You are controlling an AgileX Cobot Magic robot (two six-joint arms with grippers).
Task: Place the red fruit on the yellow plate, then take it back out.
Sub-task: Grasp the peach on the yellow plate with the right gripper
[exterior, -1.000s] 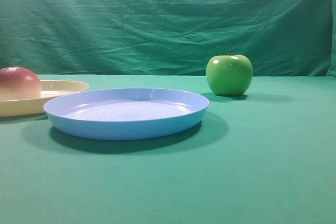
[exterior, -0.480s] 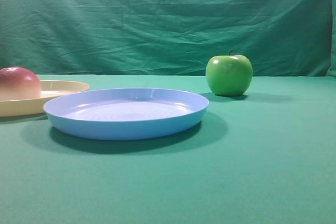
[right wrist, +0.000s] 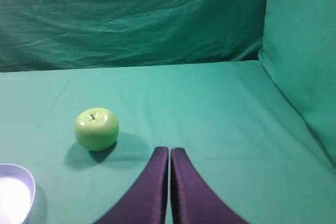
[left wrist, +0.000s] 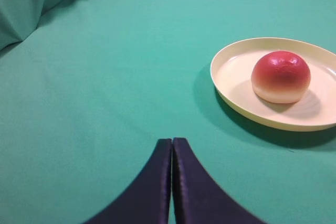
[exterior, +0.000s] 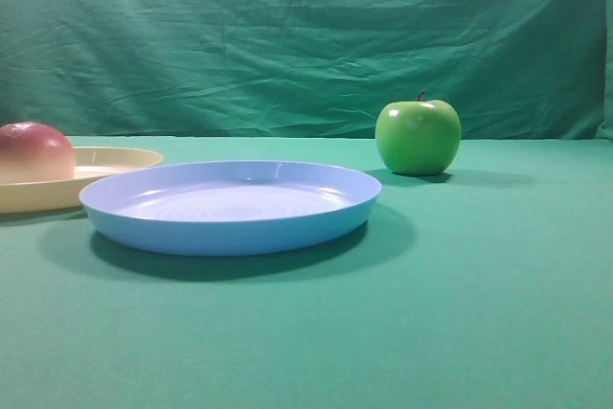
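The red fruit [left wrist: 281, 76] [exterior: 34, 151], dull red on top and cream below, rests inside the yellow plate [left wrist: 231, 82] [exterior: 115, 162]. In the left wrist view my left gripper [left wrist: 172, 141] is shut with nothing in it, well short of the plate and to its left. My right gripper [right wrist: 169, 150] is shut and empty too, hovering over bare cloth to the right of the green apple [right wrist: 96, 128]. Neither gripper shows in the exterior high view.
A light blue plate [exterior: 230, 206] stands in the middle of the green cloth, right of the yellow plate; its rim [right wrist: 29, 192] shows at the lower left of the right wrist view. The green apple [exterior: 418, 136] sits behind it to the right. A green backdrop [exterior: 306, 35] hangs behind.
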